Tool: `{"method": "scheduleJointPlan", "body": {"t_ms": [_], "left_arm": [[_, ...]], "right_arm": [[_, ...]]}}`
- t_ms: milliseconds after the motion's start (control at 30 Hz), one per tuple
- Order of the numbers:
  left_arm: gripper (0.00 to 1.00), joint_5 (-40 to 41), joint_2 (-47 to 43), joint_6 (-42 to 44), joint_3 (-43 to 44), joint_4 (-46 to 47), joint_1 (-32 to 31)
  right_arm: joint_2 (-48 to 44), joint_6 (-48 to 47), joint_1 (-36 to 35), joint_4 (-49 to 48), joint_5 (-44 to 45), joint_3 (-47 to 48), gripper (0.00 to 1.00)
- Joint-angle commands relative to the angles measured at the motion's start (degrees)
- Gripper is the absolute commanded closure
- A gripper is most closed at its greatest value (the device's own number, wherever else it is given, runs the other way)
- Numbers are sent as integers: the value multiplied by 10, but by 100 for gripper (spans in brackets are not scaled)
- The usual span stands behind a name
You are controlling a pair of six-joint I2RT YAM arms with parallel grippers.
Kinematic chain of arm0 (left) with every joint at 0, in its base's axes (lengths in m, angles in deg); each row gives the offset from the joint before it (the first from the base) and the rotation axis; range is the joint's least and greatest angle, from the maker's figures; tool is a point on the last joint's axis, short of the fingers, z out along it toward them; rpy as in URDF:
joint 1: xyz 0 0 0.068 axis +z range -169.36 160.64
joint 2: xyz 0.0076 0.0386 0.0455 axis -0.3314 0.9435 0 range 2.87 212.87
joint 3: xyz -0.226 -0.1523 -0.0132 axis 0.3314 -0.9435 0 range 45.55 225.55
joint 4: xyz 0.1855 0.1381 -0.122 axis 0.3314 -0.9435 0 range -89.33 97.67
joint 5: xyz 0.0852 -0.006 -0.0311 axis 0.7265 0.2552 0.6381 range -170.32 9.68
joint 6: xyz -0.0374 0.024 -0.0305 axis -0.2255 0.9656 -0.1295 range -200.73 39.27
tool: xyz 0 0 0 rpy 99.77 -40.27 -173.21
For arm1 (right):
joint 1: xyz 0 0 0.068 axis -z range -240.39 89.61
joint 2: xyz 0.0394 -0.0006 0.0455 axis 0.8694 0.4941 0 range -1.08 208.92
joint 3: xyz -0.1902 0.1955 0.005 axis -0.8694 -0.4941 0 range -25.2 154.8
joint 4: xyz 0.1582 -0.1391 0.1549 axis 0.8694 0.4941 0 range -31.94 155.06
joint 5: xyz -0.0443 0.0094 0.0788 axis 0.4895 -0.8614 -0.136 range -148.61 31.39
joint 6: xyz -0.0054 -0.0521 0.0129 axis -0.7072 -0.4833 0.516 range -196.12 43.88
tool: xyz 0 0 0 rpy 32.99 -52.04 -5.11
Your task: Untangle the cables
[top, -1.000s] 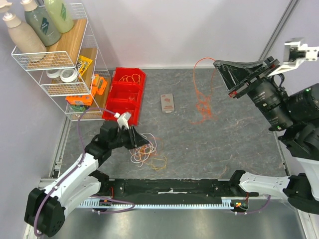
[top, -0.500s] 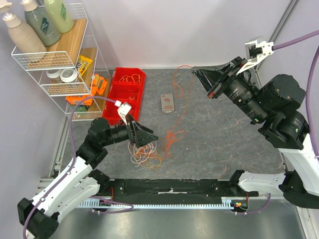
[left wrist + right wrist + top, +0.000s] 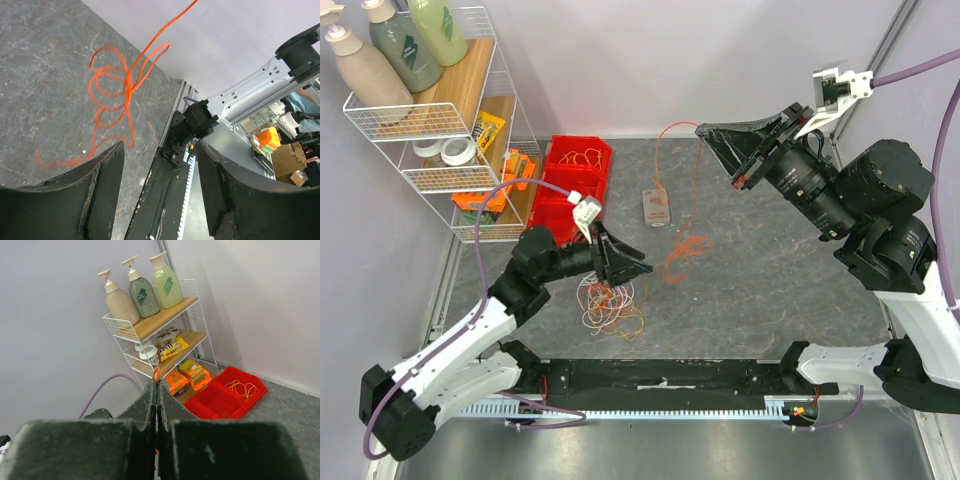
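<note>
Dragged leftward, orange cable (image 3: pixel 680 248) dangles from pinching right claw (image 3: pixel 705 133); left claw (image 3: pixel 638 268) spread nearby.

The left arm (image 3: pixel 470 340) stretches low from its base toward the near end of the red bin (image 3: pixel 545 205). The left gripper (image 3: pixel 628 268) sits just right of that end, jaws spread wide and empty. The right arm (image 3: pixel 865 200) stands high, well to the right of the bin. Its wrist is turned toward the bin, and the right gripper (image 3: pixel 705 133) has its fingers pressed together on an orange cable (image 3: pixel 680 258).
</note>
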Motion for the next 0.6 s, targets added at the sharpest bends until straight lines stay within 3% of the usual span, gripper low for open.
{"method": "scheduleJointPlan", "body": {"t_ms": [0,267,367,467,567], "left_arm": [[32,-3,69,29,29,43,-12],[9,-20,149,27,65,75,-76],[5,-7,171,-3,66,125,-116],[6,36,201,-17,79,115,-148],[22,50,239,-14,102,69,-159]], "right_arm": [[3,5,2,-27,-9,29,100],[-5,-5,2,-23,5,24,100],[-8,-7,2,-24,7,18,100],[-10,-5,2,-26,6,13,100],[-10,-3,2,-28,1,12,100]]}}
